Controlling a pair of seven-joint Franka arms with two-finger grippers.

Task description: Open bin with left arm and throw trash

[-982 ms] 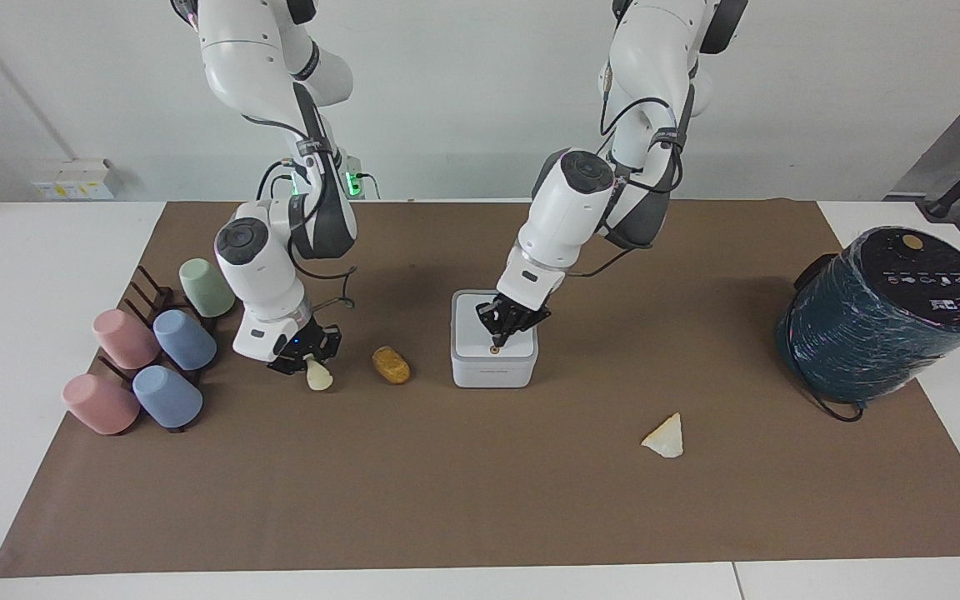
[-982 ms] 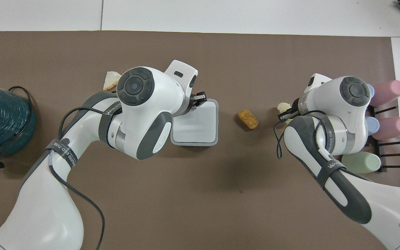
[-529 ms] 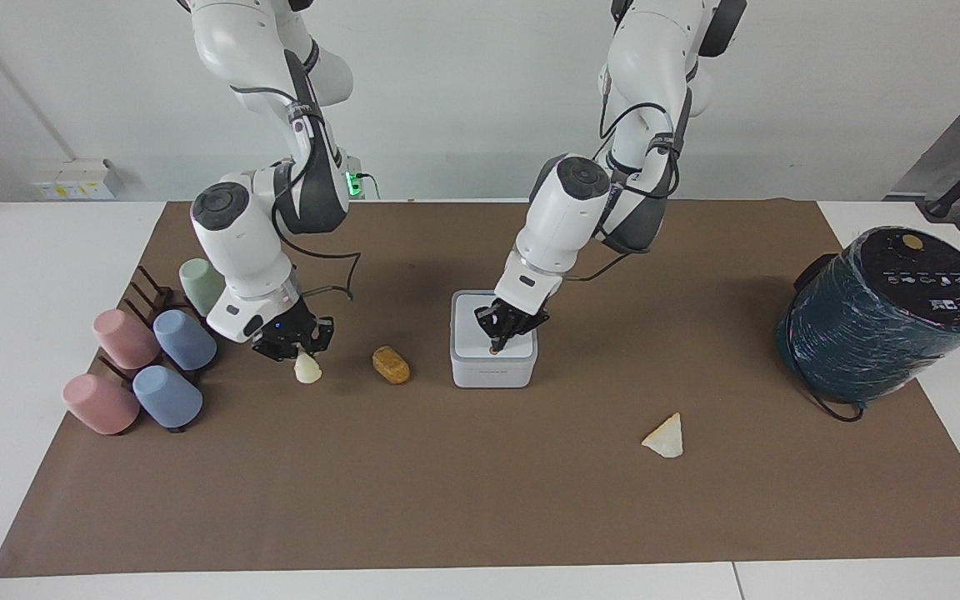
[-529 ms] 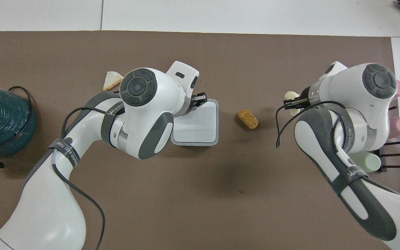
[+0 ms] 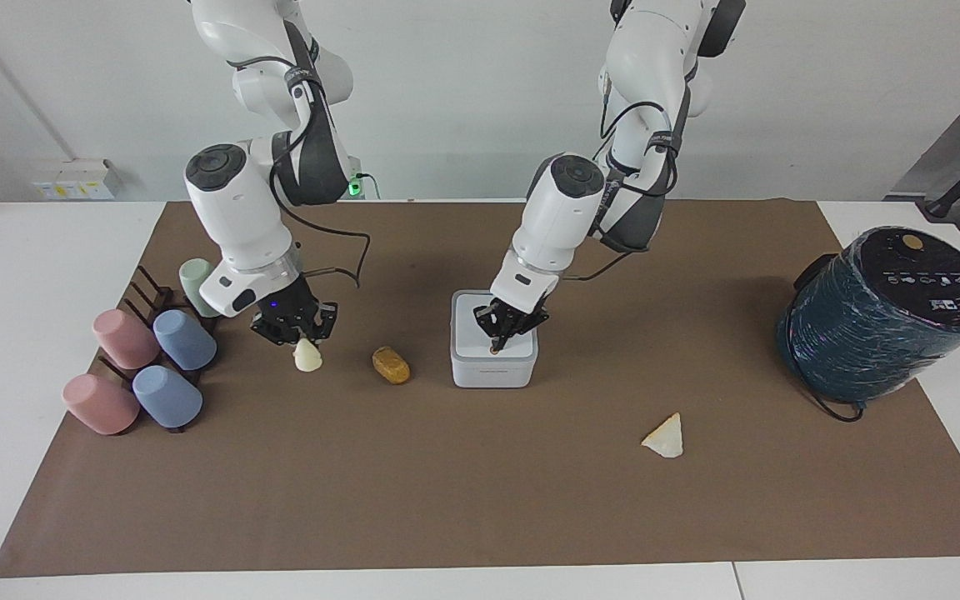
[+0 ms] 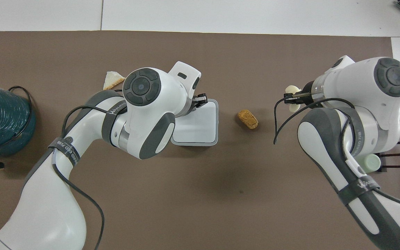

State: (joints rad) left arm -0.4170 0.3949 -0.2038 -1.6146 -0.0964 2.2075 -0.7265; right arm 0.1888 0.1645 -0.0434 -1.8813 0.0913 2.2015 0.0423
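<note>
Since the earlier frames the right gripper had lifted clear of the brown mat with the cream lump clamped between its fingers, the piece now hanging over the mat near the cup rack. Left gripper had barely shifted; fingers drawn together, tip down on the lid of the bin at the orange dot. Lid still looked flat and closed. Golden-brown lump lay beside the bin toward the right arm's end; pale wedge lay farther from the robots, untouched. Judged: first piece in hand, but nothing can be dropped until the lid opens.
</note>
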